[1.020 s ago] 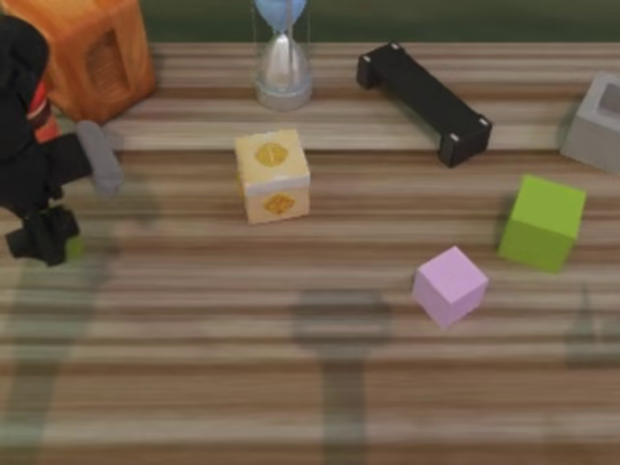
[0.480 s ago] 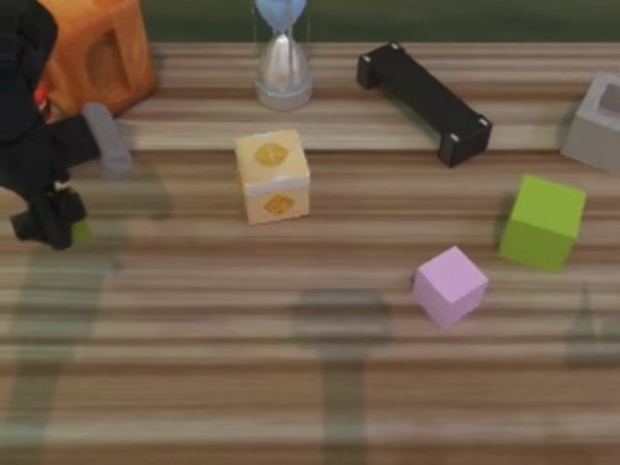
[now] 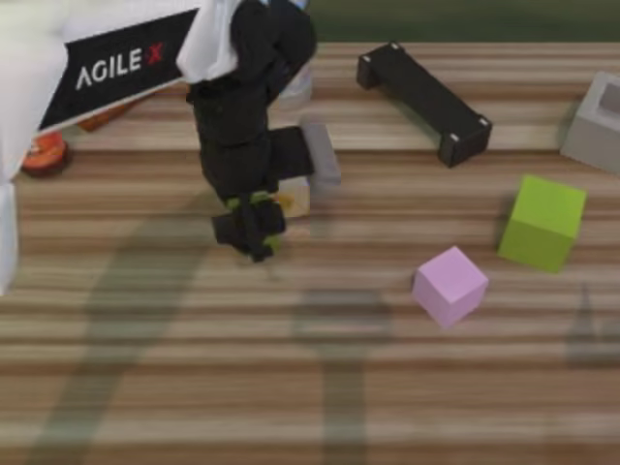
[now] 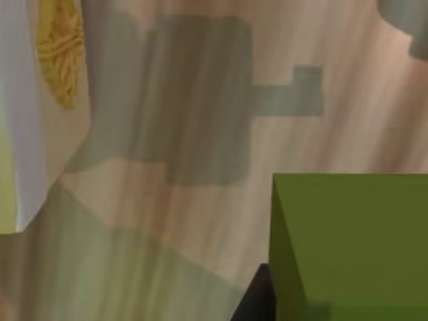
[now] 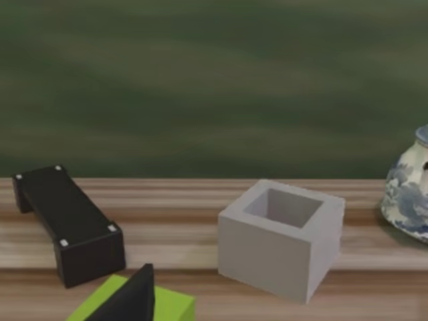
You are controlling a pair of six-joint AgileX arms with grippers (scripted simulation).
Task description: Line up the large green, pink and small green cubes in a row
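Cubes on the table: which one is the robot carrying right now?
The small green cube, olive and the smallest, clamped in the left gripper beside the cream cube. The pink and the large green sit untouched at the table's right.

1. Setting: a rendered tabletop test scene, not a lived-in room. Surfaces are flat-shaded and free of wear.
2. Work surface: a striped wood-grain table (image 3: 387, 407) fills the top view.
3. Backdrop: a plain dark green wall (image 5: 214, 80) stands behind the table's far edge.
4. Equipment: a white arm link (image 3: 116, 58) carries AgileX lettering.
5. Props: unrelated items are scattered about, including a black bar (image 3: 423, 92), a grey open box (image 5: 281, 237) and a blue-patterned teapot (image 5: 408, 194).
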